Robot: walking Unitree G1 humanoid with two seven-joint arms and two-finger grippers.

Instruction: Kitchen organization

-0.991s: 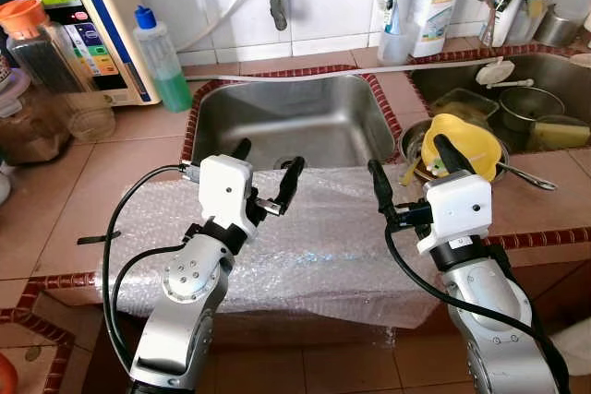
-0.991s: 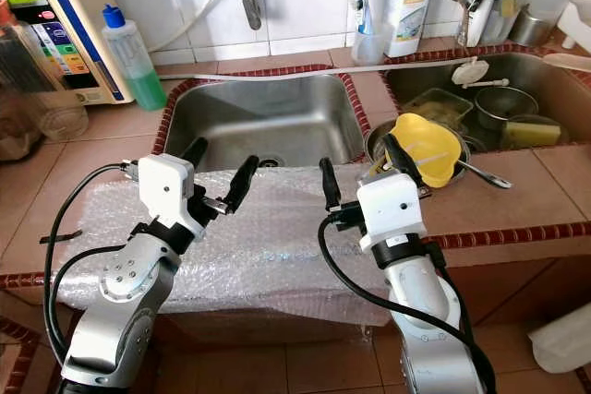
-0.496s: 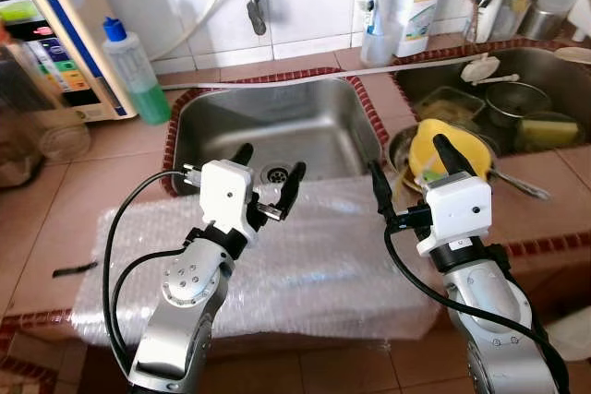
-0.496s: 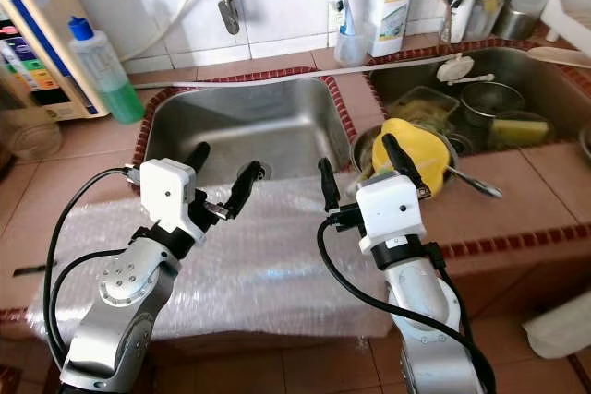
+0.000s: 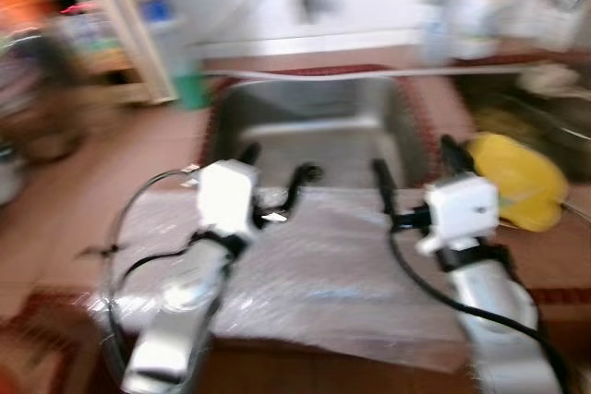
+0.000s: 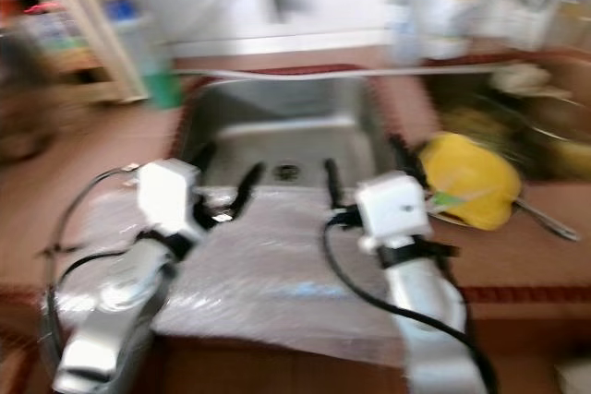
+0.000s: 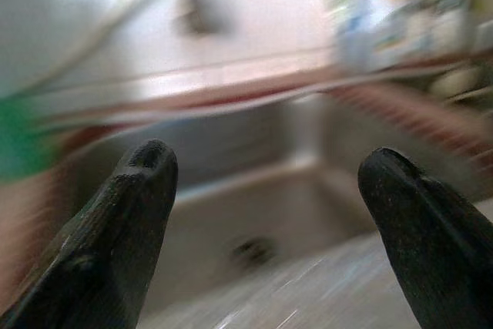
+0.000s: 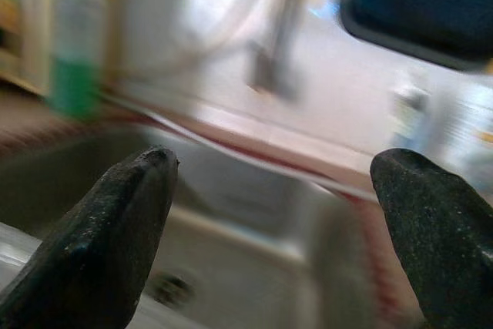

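The views are blurred by camera motion. A sheet of bubble wrap (image 5: pixel 323 274) lies over the counter's front edge, before the steel sink (image 5: pixel 319 131). My left gripper (image 5: pixel 275 170) hovers open over the wrap's far edge with nothing between its fingers (image 7: pixel 115 229). My right gripper (image 5: pixel 414 165) stands open beside it, at the wrap's right part, also holding nothing; its fingers (image 8: pixel 108 236) point at the sink. A yellow bowl (image 5: pixel 517 191) lies just right of the right gripper, on dishes by the second basin.
A green soap bottle (image 5: pixel 180 57) and a white appliance (image 5: pixel 111 34) stand at the back left. Bottles and utensils blur along the back right wall. A second basin with dishes (image 5: pixel 545 103) is at the far right. Brown tiled counter (image 5: pixel 92 182) stretches to the left.
The whole picture has shifted and blurred, so the camera has moved. Both grippers stay open over the bubble wrap in much the same pose.
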